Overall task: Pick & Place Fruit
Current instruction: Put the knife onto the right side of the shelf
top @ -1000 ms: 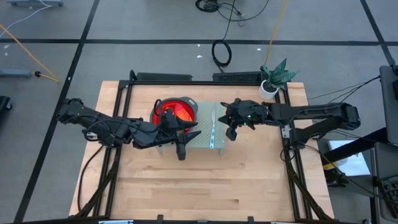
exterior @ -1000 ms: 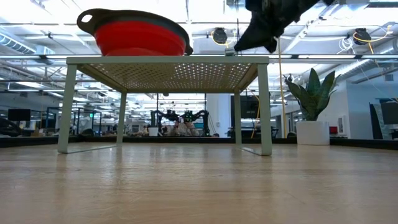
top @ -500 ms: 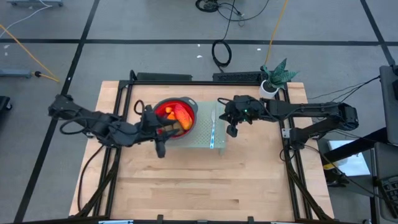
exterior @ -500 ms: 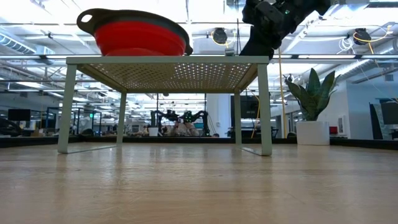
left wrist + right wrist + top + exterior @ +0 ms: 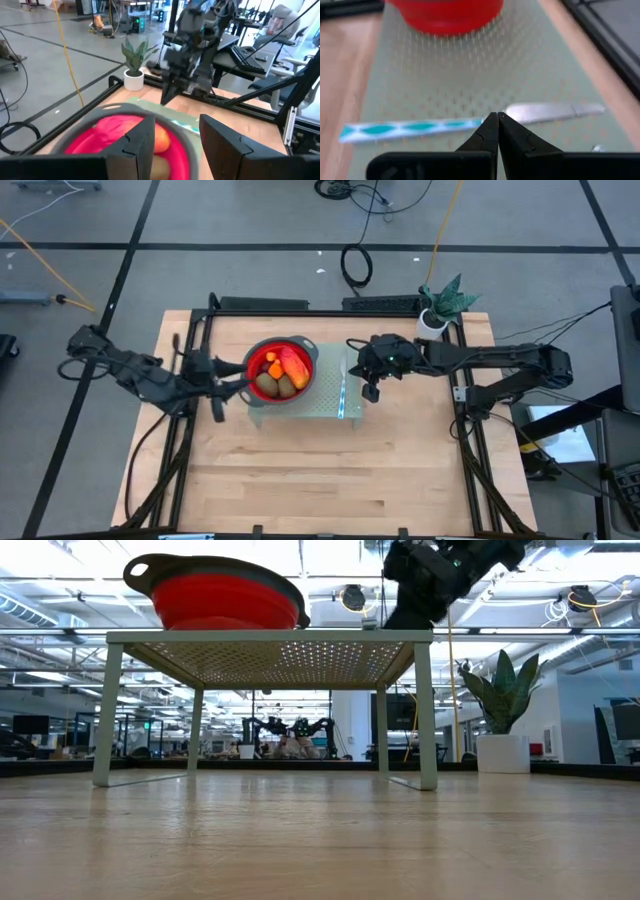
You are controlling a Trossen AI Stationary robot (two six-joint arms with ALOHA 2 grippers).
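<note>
Looking from above, I see the fruit lying in the red bowl on the small perforated stand. They seem light, hard and smooth; I would grip each across its middle. My left gripper is beside the bowl, half open, empty. My right gripper is closed above the knife.

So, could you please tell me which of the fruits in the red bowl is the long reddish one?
It is the elongated red-orange piece on the bowl's right side; the two brown-green ovals beside it are rounder and duller.
</note>
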